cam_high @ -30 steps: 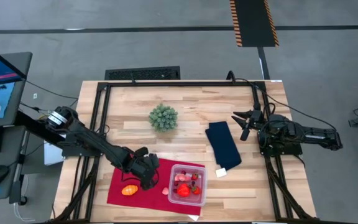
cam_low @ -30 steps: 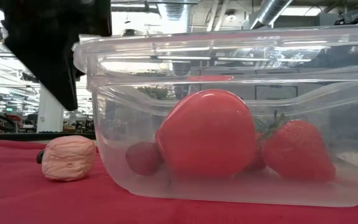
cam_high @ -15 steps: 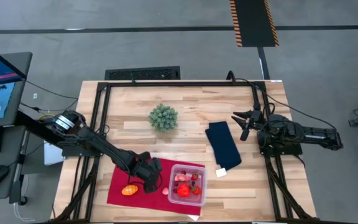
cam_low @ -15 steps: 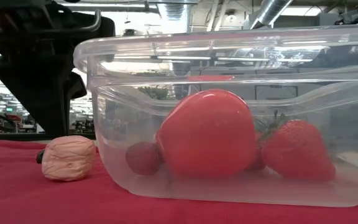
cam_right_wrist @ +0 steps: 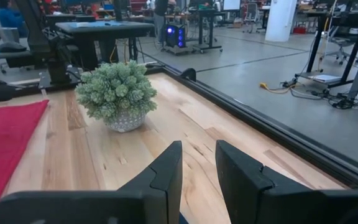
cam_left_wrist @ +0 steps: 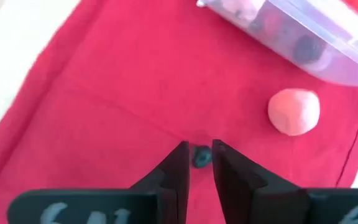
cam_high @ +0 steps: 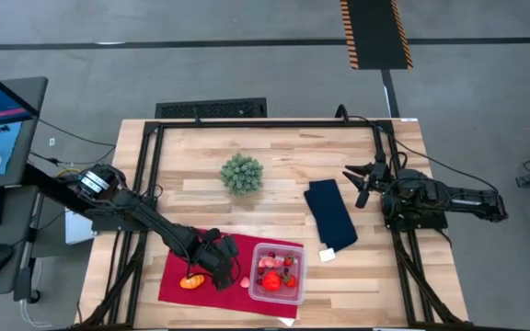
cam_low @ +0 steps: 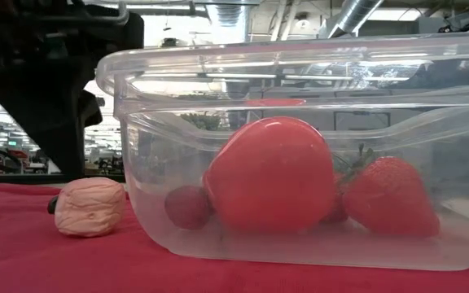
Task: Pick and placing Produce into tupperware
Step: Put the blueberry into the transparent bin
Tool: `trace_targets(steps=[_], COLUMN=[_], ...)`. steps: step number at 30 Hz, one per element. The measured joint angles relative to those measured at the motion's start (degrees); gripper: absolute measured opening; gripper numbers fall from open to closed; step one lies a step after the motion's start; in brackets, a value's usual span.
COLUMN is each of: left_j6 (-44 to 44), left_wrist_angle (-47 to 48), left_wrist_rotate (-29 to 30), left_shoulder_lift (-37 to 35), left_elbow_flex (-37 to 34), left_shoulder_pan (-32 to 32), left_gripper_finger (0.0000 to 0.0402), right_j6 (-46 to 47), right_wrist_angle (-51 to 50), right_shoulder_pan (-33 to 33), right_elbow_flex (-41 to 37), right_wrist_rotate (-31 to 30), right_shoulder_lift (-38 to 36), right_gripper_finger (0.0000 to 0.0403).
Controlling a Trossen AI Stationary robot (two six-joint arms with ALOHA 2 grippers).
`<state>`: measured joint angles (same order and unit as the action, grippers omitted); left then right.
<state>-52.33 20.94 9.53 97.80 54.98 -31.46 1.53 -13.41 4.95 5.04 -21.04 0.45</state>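
Observation:
The tupperware stands on a red cloth near the table's front edge. It holds red produce, among it a big round piece and a strawberry. On the cloth lie a pink ball, an orange oval and a small dark berry. My left gripper points steeply down at the cloth, left of the tupperware. Its fingers are a narrow gap apart, one on each side of the berry. My right gripper waits open at the table's right edge. My left gripper has the small dark berry between its fingertips, coming from above and slanting down. The berry lies on the red cloth. Whether the fingers touch it, I cannot tell.
A green bushy ball stands at the table's middle, toward the far side. A dark blue folded cloth lies right of centre, with a small white tag at its near end. Black frame rails run along the table's edges.
My left gripper has sunk toward the red cloth and gone a little toward the table's near edge, ending over the dark berry. The produce and the tupperware have kept still.

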Motion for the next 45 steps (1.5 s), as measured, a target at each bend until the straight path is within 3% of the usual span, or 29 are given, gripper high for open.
trace_targets(steps=[10, 18, 45], left_j6=[-5.2, -4.6, -6.7], left_wrist_angle=[1.7, -0.4, -1.1], left_wrist_rotate=[3.8, 3.2, 4.0], left_shoulder_lift=[0.0, 2.0, 4.4], left_elbow_flex=[0.0, 0.0, 0.1], left_shoulder_pan=[-2.1, -2.8, -1.9], left_gripper_finger=[0.0155, 0.0209, 0.022], right_j6=[0.0, 0.0, 0.0], right_wrist_angle=[0.0, 0.0, 0.1], right_shoulder_pan=[0.0, 0.0, 0.0], right_elbow_flex=[0.0, 0.0, 0.0], right_wrist_rotate=[0.0, 0.0, 0.0], right_shoulder_lift=[0.0, 0.0, -0.1], right_gripper_finger=[0.012, 0.012, 0.012])
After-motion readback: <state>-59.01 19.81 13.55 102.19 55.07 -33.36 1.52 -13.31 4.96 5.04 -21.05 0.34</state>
